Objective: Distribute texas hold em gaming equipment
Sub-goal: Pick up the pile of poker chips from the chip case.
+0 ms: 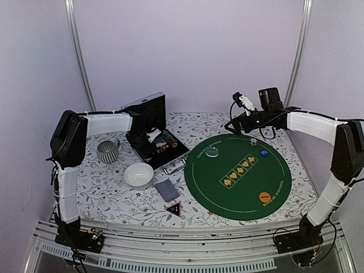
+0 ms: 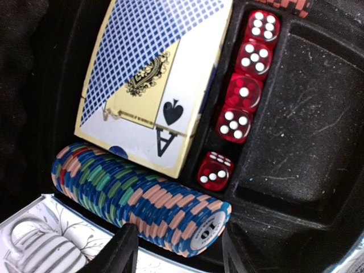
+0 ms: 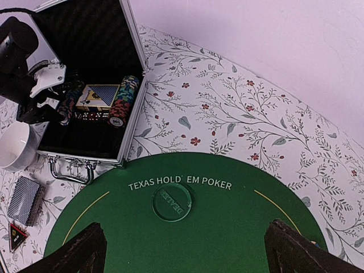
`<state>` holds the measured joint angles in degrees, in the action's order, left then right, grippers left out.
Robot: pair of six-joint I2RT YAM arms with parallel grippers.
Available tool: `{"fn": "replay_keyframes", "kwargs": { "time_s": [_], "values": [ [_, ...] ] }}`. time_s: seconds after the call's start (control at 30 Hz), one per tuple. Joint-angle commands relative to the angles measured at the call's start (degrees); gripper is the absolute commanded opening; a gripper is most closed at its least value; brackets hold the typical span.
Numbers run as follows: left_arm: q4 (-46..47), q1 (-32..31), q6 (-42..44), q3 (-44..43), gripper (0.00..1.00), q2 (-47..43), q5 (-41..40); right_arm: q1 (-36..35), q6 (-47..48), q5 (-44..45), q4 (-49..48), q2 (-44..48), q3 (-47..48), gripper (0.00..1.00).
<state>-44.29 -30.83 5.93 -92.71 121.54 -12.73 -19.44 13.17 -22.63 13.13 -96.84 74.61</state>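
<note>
Nearest the left wrist lens, the left gripper (image 2: 176,250) has its two black fingers (image 2: 122,253) half open, pinching nothing; just beyond them a roll of stripe-edged blue, green and salmon poker chips (image 2: 136,196) lies on its side in the open aluminium carrying case (image 3: 135,114); its long axis slants from upper left to lower right, so only its "10" end shows in the gap between the fingers, and the roll sits askew to them rather than square; a boxed blue-backed card deck (image 2: 151,79) and a column of clear red dice (image 2: 242,94) sit behind it; rightwards on the floral tablecloth (image 1: 114,193), a white bowl (image 1: 138,174), a loose stack of grey-blue-backed playing cards (image 1: 166,190) and a small black red-edged triangle (image 1: 174,209) lie short of the round green felt mat (image 1: 216,193); the right gripper (image 3: 183,233), spread and likewise empty, hovers over the mat's far rim, well apart from the case; by my judgement the left arm is the one placed to lift chips.
</note>
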Motion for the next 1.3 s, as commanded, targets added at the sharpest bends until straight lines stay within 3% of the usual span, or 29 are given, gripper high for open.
{"fn": "replay_keyframes", "kwargs": {
  "time_s": [0.0,0.6,1.27],
  "values": [
    [-1.4,0.2,0.6,-1.1,0.51,1.7,5.6,0.0,0.9,0.2,0.9,1.1,0.0,0.99],
    [0.9,-2.9,0.1,3.8,0.49,-4.6,2.1,0.1,1.2,0.4,0.9,1.6,-0.3,0.99],
    [2.8,-3.4,1.3,3.7,0.48,-3.9,-2.1,0.1,1.0,-0.8,1.6,1.1,0.5,0.99]
  ]
}}
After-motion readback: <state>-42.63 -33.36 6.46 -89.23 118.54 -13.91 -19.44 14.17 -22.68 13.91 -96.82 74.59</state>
